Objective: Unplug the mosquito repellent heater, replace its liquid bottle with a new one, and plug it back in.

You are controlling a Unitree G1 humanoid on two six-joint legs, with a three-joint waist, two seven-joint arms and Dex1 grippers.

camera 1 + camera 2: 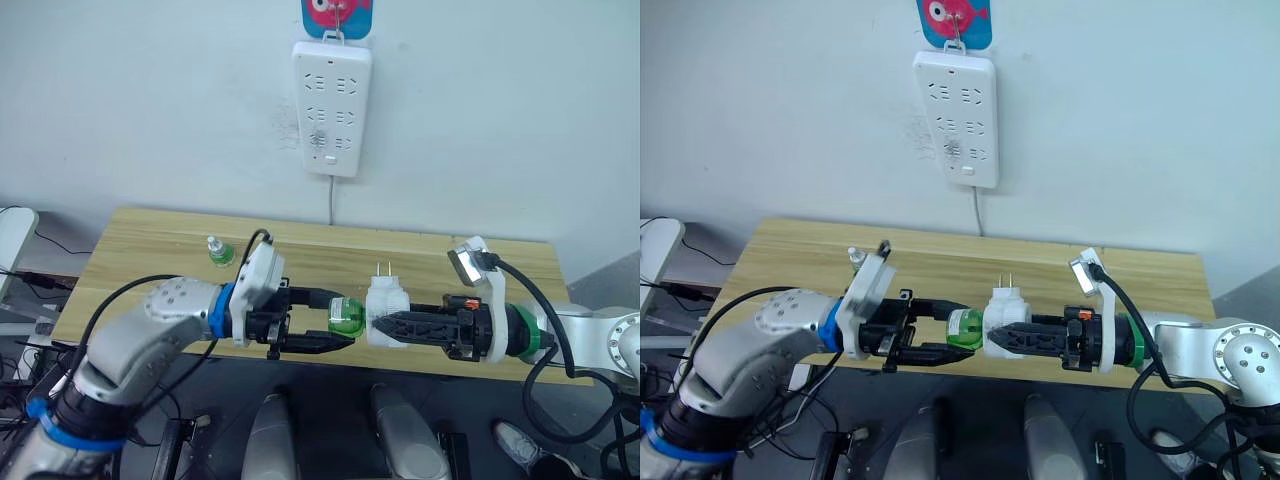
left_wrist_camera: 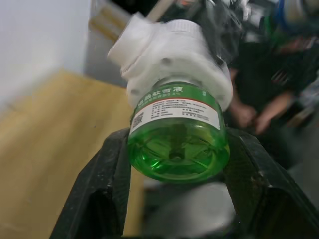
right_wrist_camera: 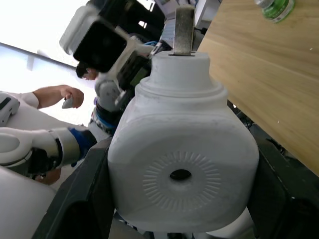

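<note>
Heater [image 1: 385, 305]: clamped in right gripper [image 1: 385, 325], off the worktop's front edge. Bottle [image 1: 346, 316]: seated in it, gripped by left gripper [image 1: 340, 322]. Advised: twist bottle squarely, heater kept steady.

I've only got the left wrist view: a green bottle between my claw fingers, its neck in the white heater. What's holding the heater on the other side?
Observer: The right claw is shut on the mosquito repellent heater, facing the left claw and the old bottle.
Operator: Which way do the prongs point?
Observer: Up, well clear of the wall power strip. It's unplugged.
Operator: Where's the new bottle?
Observer: The capped green bottle stands upright on the table, far left, beyond your left arm.
</note>
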